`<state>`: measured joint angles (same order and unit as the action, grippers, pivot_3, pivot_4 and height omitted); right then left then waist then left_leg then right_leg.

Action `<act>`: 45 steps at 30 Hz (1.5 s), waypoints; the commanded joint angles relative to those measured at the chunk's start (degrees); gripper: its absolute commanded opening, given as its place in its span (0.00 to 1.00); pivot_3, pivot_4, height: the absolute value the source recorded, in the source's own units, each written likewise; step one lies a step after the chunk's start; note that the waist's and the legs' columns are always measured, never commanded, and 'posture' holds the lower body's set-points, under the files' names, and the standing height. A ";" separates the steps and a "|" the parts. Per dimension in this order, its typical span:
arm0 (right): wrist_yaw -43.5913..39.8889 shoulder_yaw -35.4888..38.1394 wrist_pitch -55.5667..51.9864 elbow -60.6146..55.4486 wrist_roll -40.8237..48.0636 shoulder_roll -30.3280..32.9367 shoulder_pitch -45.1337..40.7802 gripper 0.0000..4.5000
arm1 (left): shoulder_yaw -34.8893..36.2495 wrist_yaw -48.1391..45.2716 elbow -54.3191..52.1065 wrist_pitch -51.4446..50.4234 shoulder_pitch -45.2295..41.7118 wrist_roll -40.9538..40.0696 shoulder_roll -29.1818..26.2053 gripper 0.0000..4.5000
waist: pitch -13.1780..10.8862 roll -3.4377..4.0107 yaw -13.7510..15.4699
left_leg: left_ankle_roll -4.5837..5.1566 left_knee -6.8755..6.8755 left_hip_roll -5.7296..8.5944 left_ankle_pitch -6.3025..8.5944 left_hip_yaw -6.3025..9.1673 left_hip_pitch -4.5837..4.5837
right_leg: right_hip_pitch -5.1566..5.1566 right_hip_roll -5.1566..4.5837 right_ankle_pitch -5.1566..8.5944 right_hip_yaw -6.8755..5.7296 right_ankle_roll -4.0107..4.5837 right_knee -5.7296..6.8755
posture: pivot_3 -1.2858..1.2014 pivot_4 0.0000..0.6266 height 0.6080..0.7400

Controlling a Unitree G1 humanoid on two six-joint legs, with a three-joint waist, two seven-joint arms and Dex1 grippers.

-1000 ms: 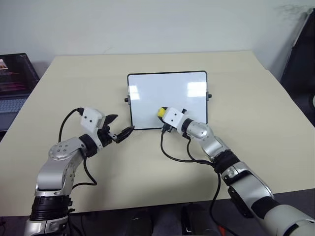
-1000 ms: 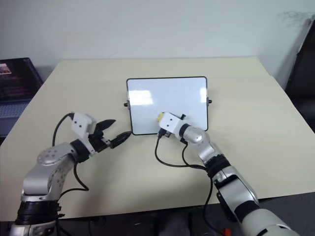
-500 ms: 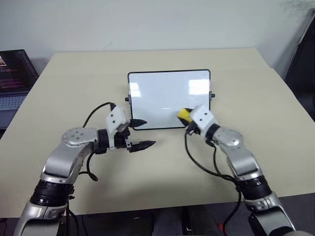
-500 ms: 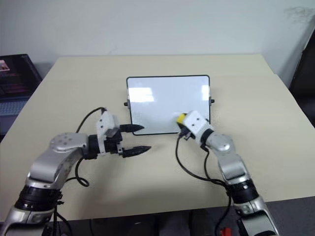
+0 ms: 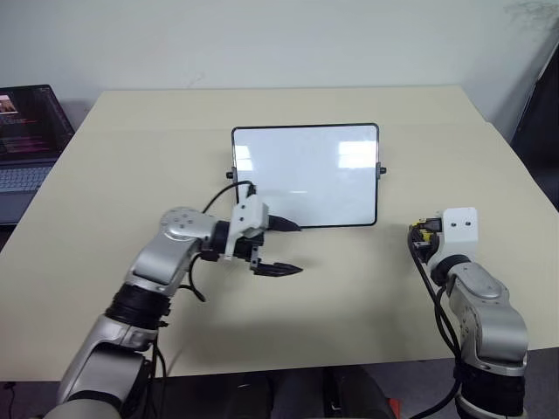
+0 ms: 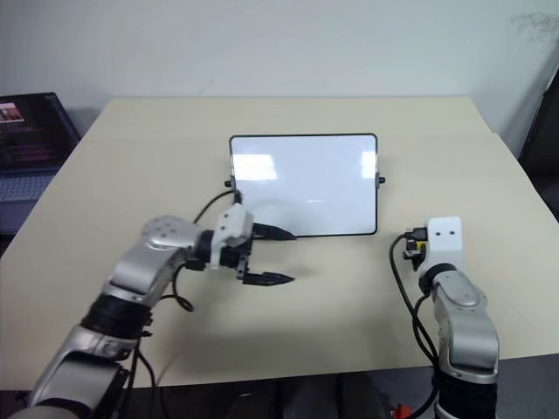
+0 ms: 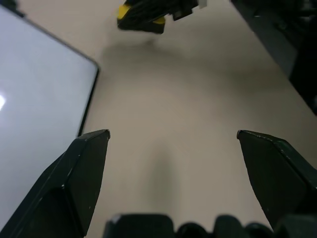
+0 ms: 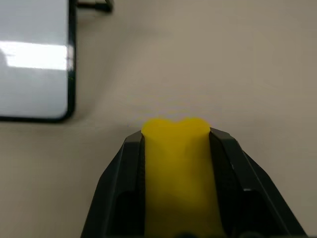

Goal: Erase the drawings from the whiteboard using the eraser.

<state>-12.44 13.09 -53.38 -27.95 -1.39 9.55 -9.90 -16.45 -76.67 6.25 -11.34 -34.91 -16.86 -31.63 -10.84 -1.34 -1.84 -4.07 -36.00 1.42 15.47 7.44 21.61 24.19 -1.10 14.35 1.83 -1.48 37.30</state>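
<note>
Eraser [image 8: 174, 173] first: your right gripper [image 8: 176, 144] is clamped on it, one black finger pressed to each long side of the yellow block, whose rounded end pokes out just past the fingertips. Ahead of that claw lies bare tan table [image 5: 454, 166], and the whiteboard [image 5: 306, 175] sits off to its left and a little farther out, apart from it, with one rounded black-framed corner and a small side knob showing in the right wrist view. From the head views you see the same gripper [image 5: 421, 234] above the table near the right front edge, with a sliver of yellow at its tip. Your left gripper [image 5: 281, 247] has its fingers spread wide with nothing between them; it points to the right, just in front of the whiteboard's near edge, the far finger tip over or against the lower frame, which of the two cannot be told, and the near finger over bare table. Looking along that claw, you see the board's corner to one side and, well beyond the fingertips, the right gripper carrying the eraser. The board's surface reads as glossy white with light reflections; no drawings can be made out on it. A laptop [image 5: 26, 131] sits off the table's far left.
</note>
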 commanded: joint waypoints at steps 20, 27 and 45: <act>2.02 -0.70 3.92 7.95 4.50 2.98 -5.26 0.60 | 1.25 5.24 -1.60 -1.94 -4.94 1.56 4.48 1.00 | 0.00 0.00 -0.59 | 0.16 -0.11 -0.01 0.06 -0.63 -0.60 | -0.09 0.09 0.04 0.39 -0.07 0.70 | 0.52 0.24 1.00; 2.28 -0.85 8.92 11.84 6.01 2.58 -6.49 1.00 | 4.66 9.44 -7.13 -7.11 -1.71 0.20 2.05 1.00 | 0.01 0.00 -0.94 | 0.16 -0.10 -0.06 0.06 -0.68 -0.64 | -0.09 0.09 0.04 0.44 -0.06 0.73 | 0.52 0.24 1.00; -5.21 -6.58 39.27 4.70 8.96 3.61 9.03 1.00 | 24.81 47.58 -25.90 -11.88 25.23 3.98 7.97 1.00 | 0.08 -0.04 -0.60 | 0.19 -0.17 -0.20 0.09 -0.75 -0.72 | -0.15 -0.19 0.02 0.56 -0.12 0.74 | 0.52 0.24 1.00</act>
<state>-16.41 6.61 -17.48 -20.57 6.28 12.84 -1.08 7.23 -32.23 -14.74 -23.76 -9.86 -13.75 -24.26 -10.76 -1.38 -2.44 -3.89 -36.20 1.21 15.56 6.69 20.89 24.04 -1.28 14.36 2.39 -1.61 38.07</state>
